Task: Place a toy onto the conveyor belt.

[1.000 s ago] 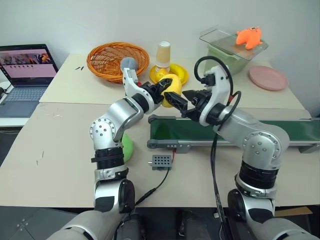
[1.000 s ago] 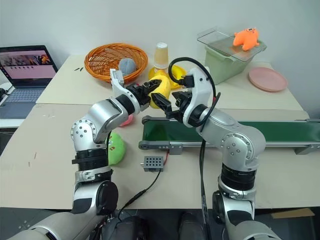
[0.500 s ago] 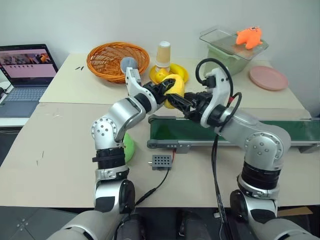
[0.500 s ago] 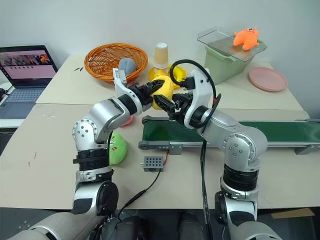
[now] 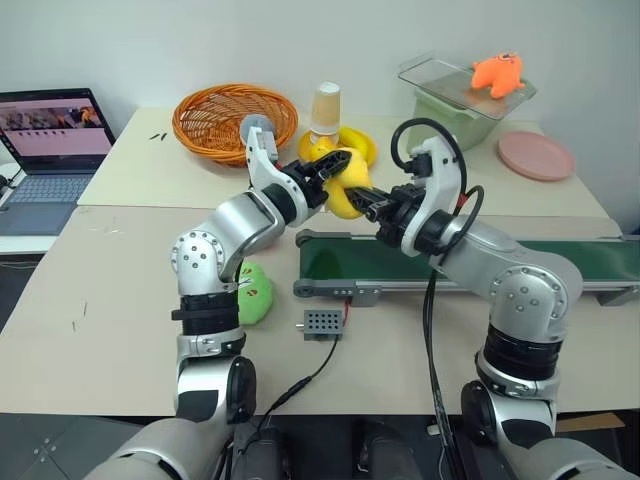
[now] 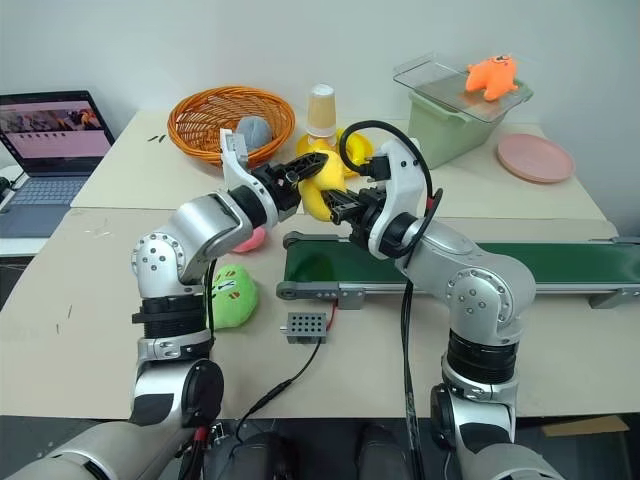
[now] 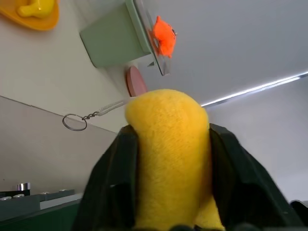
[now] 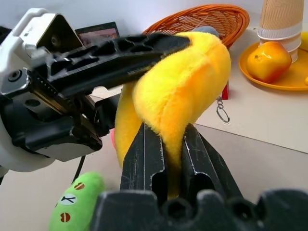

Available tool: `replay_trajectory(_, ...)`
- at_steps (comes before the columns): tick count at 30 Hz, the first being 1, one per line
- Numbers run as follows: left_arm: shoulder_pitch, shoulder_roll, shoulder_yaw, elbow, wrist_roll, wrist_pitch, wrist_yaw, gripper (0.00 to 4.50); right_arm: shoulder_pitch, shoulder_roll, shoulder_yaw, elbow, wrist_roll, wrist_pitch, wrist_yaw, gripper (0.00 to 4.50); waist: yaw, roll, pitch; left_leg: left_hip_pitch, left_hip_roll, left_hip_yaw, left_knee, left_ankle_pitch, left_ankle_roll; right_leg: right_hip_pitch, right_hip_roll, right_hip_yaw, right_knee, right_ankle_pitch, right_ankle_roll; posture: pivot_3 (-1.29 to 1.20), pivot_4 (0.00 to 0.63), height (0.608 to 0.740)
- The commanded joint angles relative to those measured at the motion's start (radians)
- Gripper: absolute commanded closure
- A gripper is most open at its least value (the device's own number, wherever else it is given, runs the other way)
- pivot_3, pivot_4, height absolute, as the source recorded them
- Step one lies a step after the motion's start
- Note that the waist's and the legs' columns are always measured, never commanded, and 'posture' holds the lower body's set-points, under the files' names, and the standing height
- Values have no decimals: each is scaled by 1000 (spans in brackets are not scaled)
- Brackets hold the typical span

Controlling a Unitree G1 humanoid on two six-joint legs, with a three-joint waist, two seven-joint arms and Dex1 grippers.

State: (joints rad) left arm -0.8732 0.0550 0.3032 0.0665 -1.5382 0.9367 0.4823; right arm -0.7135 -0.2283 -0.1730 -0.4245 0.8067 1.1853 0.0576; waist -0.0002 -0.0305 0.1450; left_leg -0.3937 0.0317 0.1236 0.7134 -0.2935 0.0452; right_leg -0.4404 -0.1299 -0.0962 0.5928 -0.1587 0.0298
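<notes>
yellow plush toy (image 5: 347,188): held in the air above conveyor belt (image 5: 520,262) near end | right gripper (image 8: 166,159): pinching its lower part | left gripper (image 5: 330,170): jaws spread loosely around toy

Green belt (image 5: 520,262) bare; arms crowd its left end.

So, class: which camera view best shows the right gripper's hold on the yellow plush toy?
The right wrist view: the right gripper pinches the yellow plush toy. Both eye views show it small, above the conveyor belt; the left wrist view shows toy only.
</notes>
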Motion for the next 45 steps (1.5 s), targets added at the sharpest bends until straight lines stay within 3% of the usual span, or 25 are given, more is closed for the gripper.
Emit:
replay_trajectory(1,-95,54,28,-32,-96,-1,-14,1576,0,-22,-3,-38,-3,-2,-1,4500,1,0,0,0,0,0,0,0,0,0,0,0,0,0,0,0,150,734)
replay_trajectory(7,-152,218,41,-9,-188,46,-35,1576,6,-97,11,-58,-20,2,28,4500,-4,1,1,0,0,-1,-1,0,0,-1,0,0,0,0,0,0,150,734)
replay_trajectory(11,-142,387,11,-2,-237,171,-132,1576,-7,-244,46,-77,-69,-23,103,4500,-5,2,2,0,0,-1,-1,0,0,-1,0,0,0,-1,1,0,150,734)
replay_trajectory(17,-100,651,-101,-99,-118,406,-525,1576,-23,-591,263,-134,-322,-292,367,4500,-11,5,5,0,-1,0,-4,0,-1,-2,0,0,1,-8,9,0,150,734)
replay_trajectory(21,-84,723,-154,-162,-7,426,-745,1576,-19,-743,398,-117,-549,-569,517,4500,-11,5,7,3,-1,0,-8,1,-4,-1,0,0,0,-11,10,0,150,734)
replay_trajectory(25,-78,753,-194,-219,66,424,-920,1576,-14,-780,477,-61,-711,-836,637,4500,-12,4,7,5,-1,1,-12,3,-7,-2,0,0,1,-12,9,0,150,734)
replay_trajectory(32,-58,832,-234,-287,189,412,-1131,1576,34,-797,508,85,-905,-1228,759,4500,-11,4,10,5,0,0,-12,4,-8,-2,0,-1,1,-14,8,0,150,734)
replay_trajectory(37,-18,918,-262,-352,284,393,-1264,1576,84,-771,510,216,-1025,-1434,743,4500,-12,5,12,5,0,0,-12,4,-8,-2,0,-1,1,-14,7,0,150,734)
replay_trajectory(45,102,1040,-335,-444,528,220,-1453,1576,77,-687,485,366,-1151,-1571,674,4500,-14,7,17,6,1,0,-11,4,-9,-3,0,0,2,-18,4,0,150,734)
